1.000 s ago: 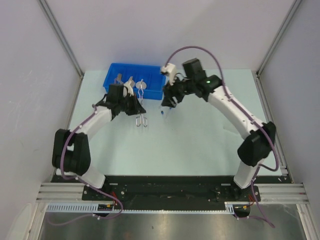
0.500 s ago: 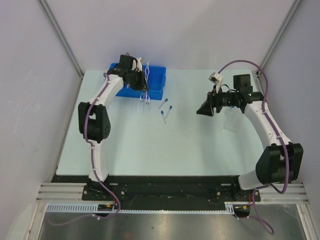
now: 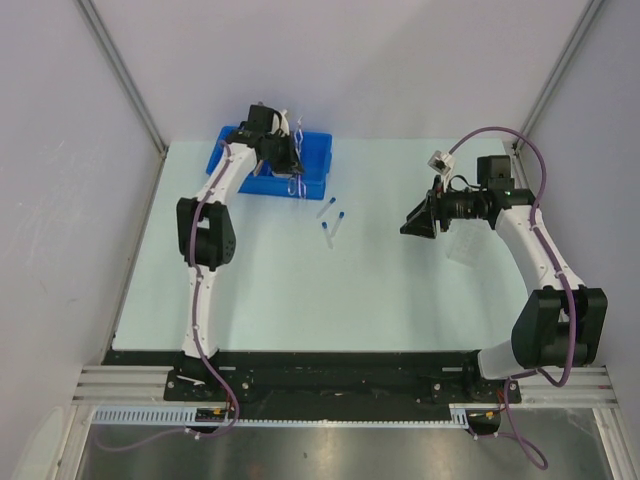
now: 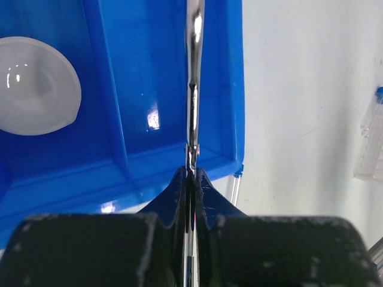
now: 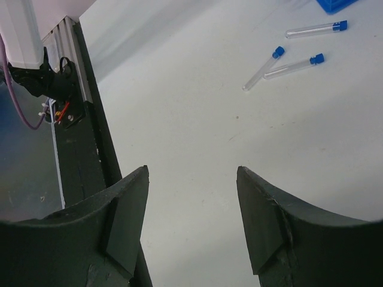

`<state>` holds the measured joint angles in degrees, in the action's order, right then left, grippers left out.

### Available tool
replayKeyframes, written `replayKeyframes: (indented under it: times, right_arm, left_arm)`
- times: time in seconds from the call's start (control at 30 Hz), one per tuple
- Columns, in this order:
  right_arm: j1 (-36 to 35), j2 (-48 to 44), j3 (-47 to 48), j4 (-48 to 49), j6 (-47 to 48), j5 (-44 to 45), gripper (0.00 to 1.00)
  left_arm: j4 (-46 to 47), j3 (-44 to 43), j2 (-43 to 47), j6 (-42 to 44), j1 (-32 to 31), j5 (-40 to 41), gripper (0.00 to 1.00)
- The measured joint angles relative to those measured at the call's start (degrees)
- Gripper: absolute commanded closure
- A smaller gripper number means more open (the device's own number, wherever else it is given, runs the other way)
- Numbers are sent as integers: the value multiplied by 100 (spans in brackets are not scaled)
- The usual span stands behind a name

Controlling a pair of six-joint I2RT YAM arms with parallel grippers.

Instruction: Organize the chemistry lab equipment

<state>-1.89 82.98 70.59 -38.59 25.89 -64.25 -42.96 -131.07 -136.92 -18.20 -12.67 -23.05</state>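
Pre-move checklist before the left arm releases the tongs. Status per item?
1. Left gripper shut on silver wire tongs: ok.
2. Tongs lined up over a blue bin compartment, off the divider: ok.
3. Visible floor of that compartment bare, white round dish next door: ok.
4. Tong height above the bin floor: cannot tell.
5. Right gripper open, holding nothing, away from the bin: ok.
6. Three clear tubes put away: not ok, lying loose on the table.

Dish (image 4: 33, 84) in bin (image 4: 143, 72), tubes (image 5: 293, 66) beside
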Motion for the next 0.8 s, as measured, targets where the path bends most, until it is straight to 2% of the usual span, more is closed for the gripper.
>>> replayKeyframes:
  times: [0.8]
  right_arm:
    - [46,-7,-9,-57,101,-127,35]
  left_arm:
    - [315,-365,-597,-643,-17,-267,85]
